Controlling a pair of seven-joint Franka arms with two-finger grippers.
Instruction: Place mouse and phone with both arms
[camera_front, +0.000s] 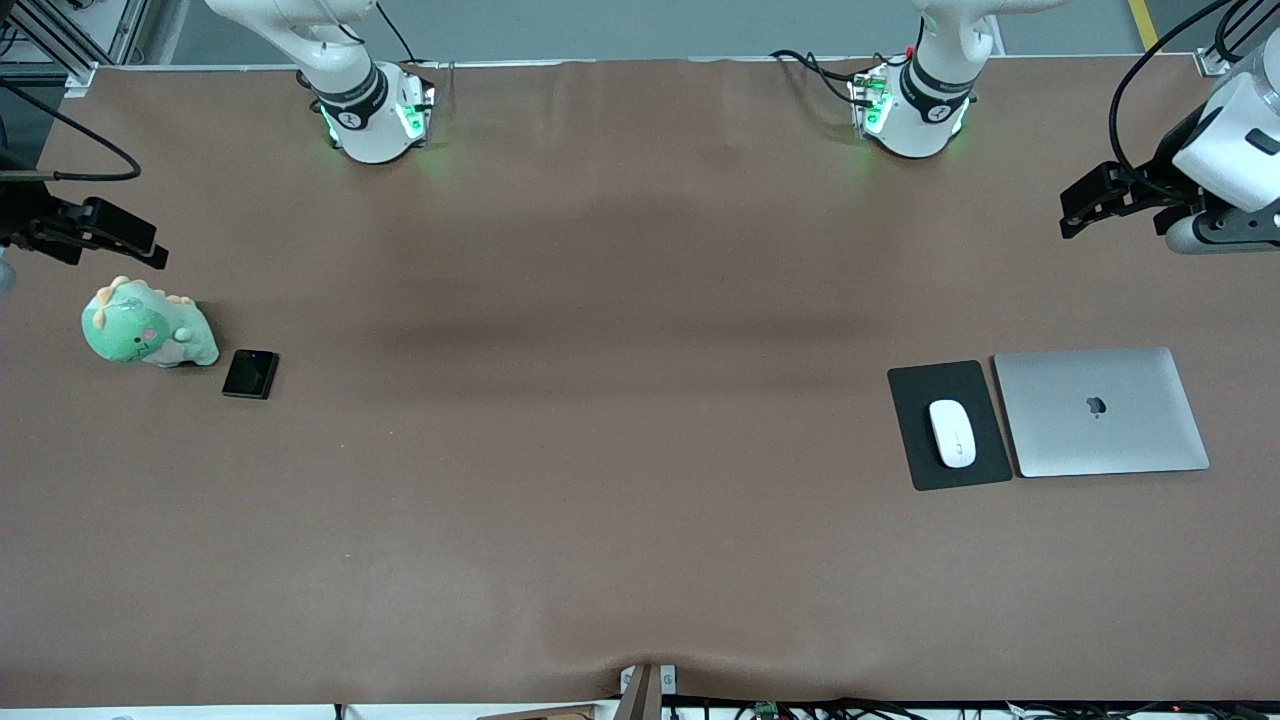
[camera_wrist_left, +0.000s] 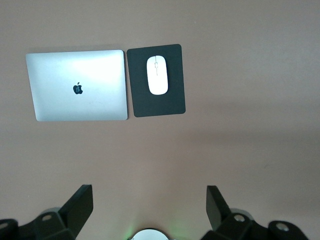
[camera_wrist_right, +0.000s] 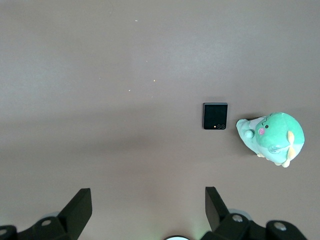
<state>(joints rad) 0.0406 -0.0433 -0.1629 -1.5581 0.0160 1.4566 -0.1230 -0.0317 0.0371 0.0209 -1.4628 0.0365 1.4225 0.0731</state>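
One white mouse (camera_front: 952, 432) lies lengthwise on the middle of one black mouse pad (camera_front: 905, 440), which sits just beside one closed silver laptop (camera_front: 1100, 412) toward the left arm's end of the brown surface (camera_front: 600, 450); that is a sensible working spot for a mouse. One small black phone (camera_front: 250, 373) lies flat on the bare surface, well apart from the laptop at the right arm's end, just beside one green dinosaur plush (camera_front: 147, 324). The left end effector (camera_wrist_left: 150, 210) hangs high with its fingers spread wide and nothing between them, over bare surface near the laptop. The right end effector (camera_wrist_right: 148, 210), likewise spread and carrying nothing, hangs over surface near the plush. This layout fits either objects already set down or ones awaiting pickup.
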